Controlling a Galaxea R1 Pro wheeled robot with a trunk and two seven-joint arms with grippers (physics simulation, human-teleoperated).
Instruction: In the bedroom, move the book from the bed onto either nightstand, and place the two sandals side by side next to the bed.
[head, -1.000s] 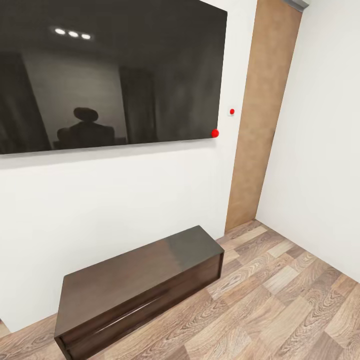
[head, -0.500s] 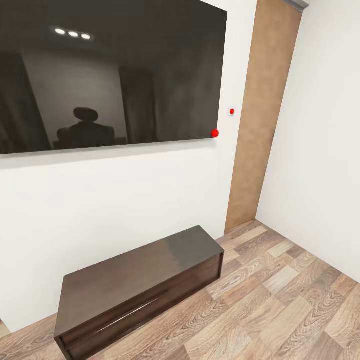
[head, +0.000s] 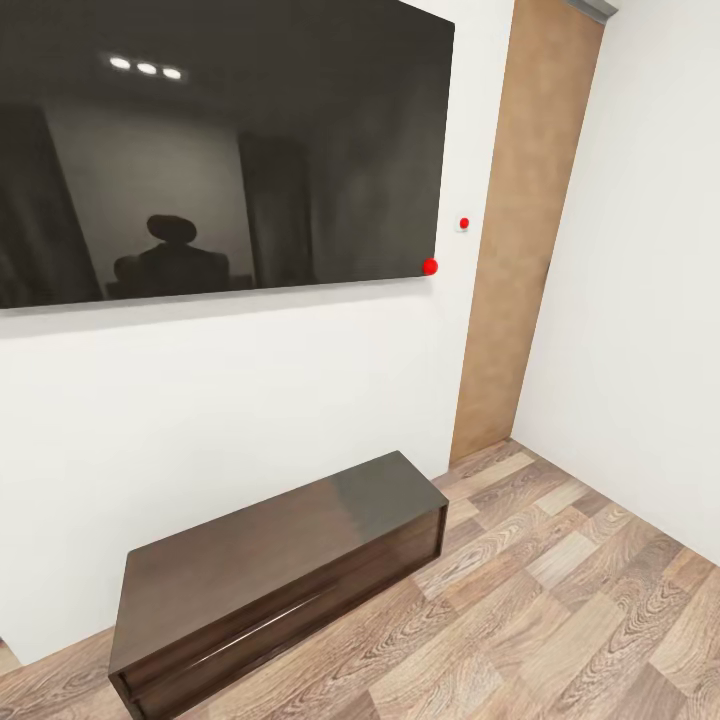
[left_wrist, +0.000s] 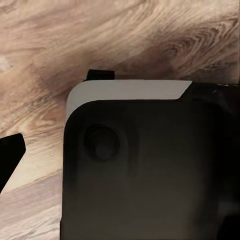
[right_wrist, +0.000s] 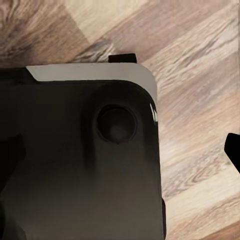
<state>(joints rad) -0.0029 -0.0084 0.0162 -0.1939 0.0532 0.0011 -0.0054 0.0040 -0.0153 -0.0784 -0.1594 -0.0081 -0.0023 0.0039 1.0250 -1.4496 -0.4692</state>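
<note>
I'm facing a white wall (head: 250, 400) with a big glossy black screen (head: 220, 150) mounted flat on it and, hard against the wall's foot, a long dark bench-like cabinet (head: 280, 580) with a mirror-smooth top — so I judge I'm on my way, no book, bed or sandals before me. My tools are tucked over the grainy wood-plank floor (head: 560, 620), above the base's black rounded shell (left_wrist: 150, 175) — spread or pressed together, I cannot tell.

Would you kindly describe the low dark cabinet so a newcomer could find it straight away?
Start at the big black wall screen on the white wall. Directly beneath it, on the wood-plank floor, stands the long bench-like cabinet. It is dark glossy brown, and it is the one piece of furniture there.
</note>
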